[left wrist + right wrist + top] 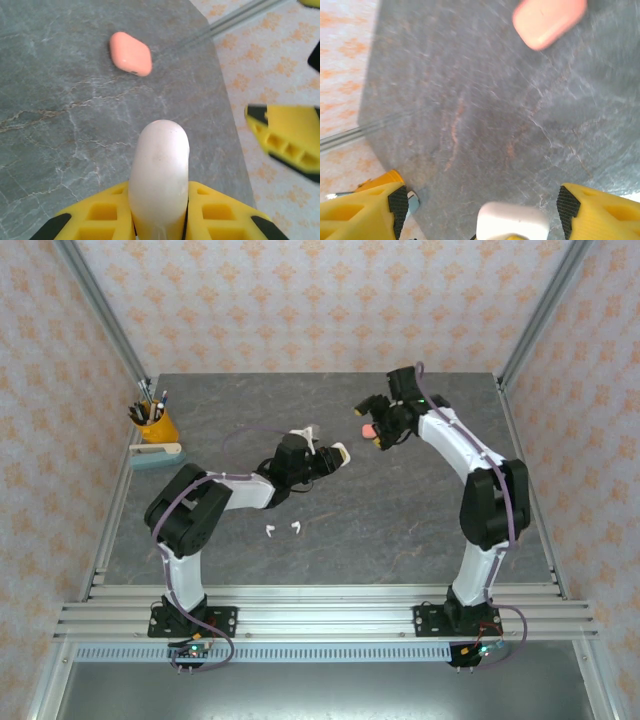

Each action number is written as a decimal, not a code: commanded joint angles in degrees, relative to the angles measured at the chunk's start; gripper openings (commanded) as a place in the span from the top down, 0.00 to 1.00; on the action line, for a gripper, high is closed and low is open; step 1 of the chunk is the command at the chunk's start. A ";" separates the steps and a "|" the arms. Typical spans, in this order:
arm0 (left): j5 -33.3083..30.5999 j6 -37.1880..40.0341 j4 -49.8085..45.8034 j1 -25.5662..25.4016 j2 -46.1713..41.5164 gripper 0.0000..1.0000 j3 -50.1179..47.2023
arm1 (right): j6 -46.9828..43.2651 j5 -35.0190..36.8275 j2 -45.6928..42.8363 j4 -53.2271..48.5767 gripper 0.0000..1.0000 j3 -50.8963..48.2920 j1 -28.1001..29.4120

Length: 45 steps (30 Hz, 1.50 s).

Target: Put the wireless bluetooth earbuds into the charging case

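A white charging case point(159, 165) stands up between the yellow fingers of my left gripper point(160, 189), which is shut on it above the middle of the table point(333, 456). My right gripper point(482, 212) hangs open just right of it point(383, 430), and the white case point(512, 220) sits outside its fingers without touching either. A salmon-pink case point(130, 53) lies closed on the table beneath the right gripper point(368, 430). Two white earbuds point(270, 531) point(297, 529) lie loose on the table near the left arm.
A yellow pen cup point(157, 427) and a pale blue and white block point(157, 456) stand at the table's far left. The table's back edge runs behind the pink case, with metal frame posts at the back corners.
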 commanded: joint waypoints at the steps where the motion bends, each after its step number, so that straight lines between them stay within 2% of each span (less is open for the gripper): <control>1: 7.59 6.07 -5.32 3.83 -6.34 1.00 -0.27 | -13.07 -6.17 -4.57 4.01 0.21 -2.75 -0.32; 3: 12.57 7.41 -7.44 6.55 -8.65 1.00 -0.44 | -19.12 -10.44 -6.71 7.09 0.22 -6.12 -0.33; 8: 22.61 12.62 -17.14 11.47 -13.99 1.00 1.88 | -26.10 -17.44 -12.52 15.52 0.24 -14.99 -0.26; 11: 26.68 16.44 -24.47 12.28 -16.10 1.00 4.48 | -26.77 -21.70 -12.69 18.78 0.25 -16.65 0.85; 15: 30.08 20.96 -30.66 12.46 -17.30 1.00 7.51 | -28.76 -23.35 -11.57 19.21 0.27 -15.52 4.20; 26: 31.35 22.34 -33.40 12.46 -17.84 1.00 9.65 | -30.02 -23.77 -8.51 18.11 0.31 -12.73 7.55; 31: 31.85 22.26 -33.50 12.46 -17.75 1.00 10.70 | -30.87 -21.23 -6.92 16.27 0.35 -13.04 7.60; 37: 32.58 23.03 -34.55 12.51 -20.00 1.00 11.51 | -27.43 -14.14 -4.29 18.17 0.41 -16.49 4.23; 40: 32.54 23.25 -34.63 12.46 -21.06 1.00 11.42 | -25.08 -14.38 -3.50 19.22 0.42 -17.73 2.09; 45: 32.61 23.93 -35.24 12.56 -21.11 1.00 11.12 | -24.82 -16.16 -7.77 19.57 0.42 -19.00 1.61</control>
